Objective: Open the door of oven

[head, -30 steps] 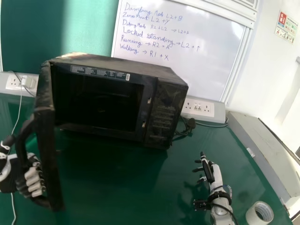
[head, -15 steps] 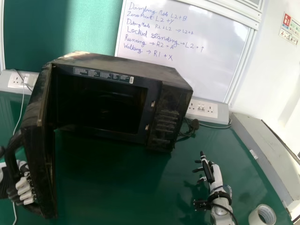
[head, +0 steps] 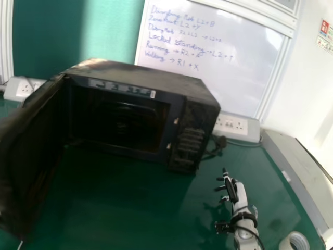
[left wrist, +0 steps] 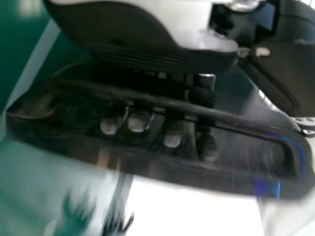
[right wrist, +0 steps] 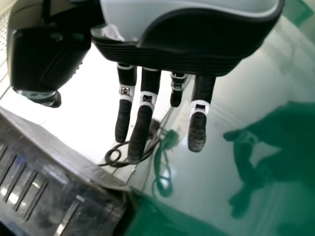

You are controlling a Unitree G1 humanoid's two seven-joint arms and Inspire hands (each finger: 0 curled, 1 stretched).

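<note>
Oven (head: 182, 112) is seated on the green surface (head: 119, 208), in front of the whiteboard (head: 218, 57), ahead of the robot. Front is turned to the robot, cavity fully exposed. Door (head: 28, 151) is swung wide on the oven's left side, out over the surface toward the robot's left.

Left hand (left wrist: 133, 34) is closed on the door: fingers are curled through the loop of the handle (left wrist: 231, 119), fingertips seen in the opening. Right hand (head: 232, 190) is held open over the surface, on the right and nearer than the oven; fingers are straight, nothing gripped. Not needed for this, by the look of it.

Step in hand: judged as the tail end of the pull. Opening looks wide enough to count as done. Next move: handle to be let go, fingers uncurled first, then the hand backed out of the loop without the door being dragged along. Main risk: fingers caught in the loop, door pushed partly shut or oven twisted on the surface.

Smallest item: tape roll (head: 294, 242), near right corner, clear of the work.
</note>
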